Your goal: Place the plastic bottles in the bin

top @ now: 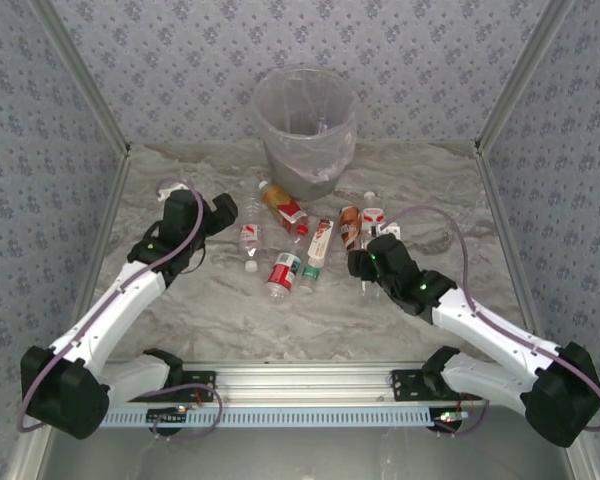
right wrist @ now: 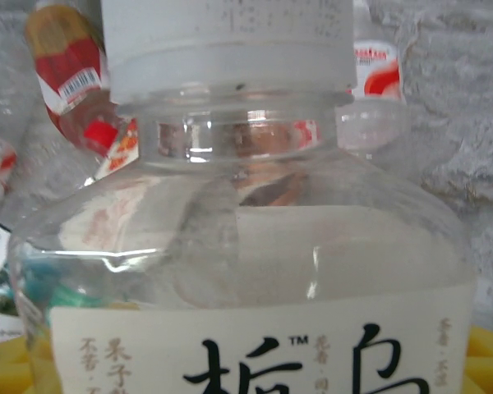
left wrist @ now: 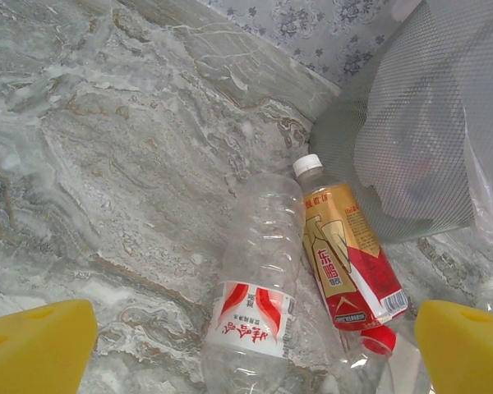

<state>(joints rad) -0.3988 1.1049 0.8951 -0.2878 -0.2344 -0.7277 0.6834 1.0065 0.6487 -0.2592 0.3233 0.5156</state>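
Note:
The bin (top: 305,125), grey mesh with a clear bag, stands at the back; its wall (left wrist: 411,123) rises at upper right in the left wrist view. Several plastic bottles lie in front of it, among them an orange-and-red labelled one (top: 283,205) (left wrist: 345,254) and a clear one with a red-and-white label (top: 250,240) (left wrist: 259,279). My left gripper (top: 227,212) (left wrist: 255,353) hangs open above that clear bottle. My right gripper (top: 364,264) is shut on a clear bottle with a white cap and a cream label (right wrist: 246,246), a yellow pad (right wrist: 4,369) against each side.
More bottles lie between the arms: a red-labelled one (top: 283,272), a white-and-orange one (top: 320,243), a brown one (top: 348,228) and a white-and-red one (top: 372,215). Patterned walls close the table on three sides. Marbled tabletop (top: 230,320) lies bare toward the near edge.

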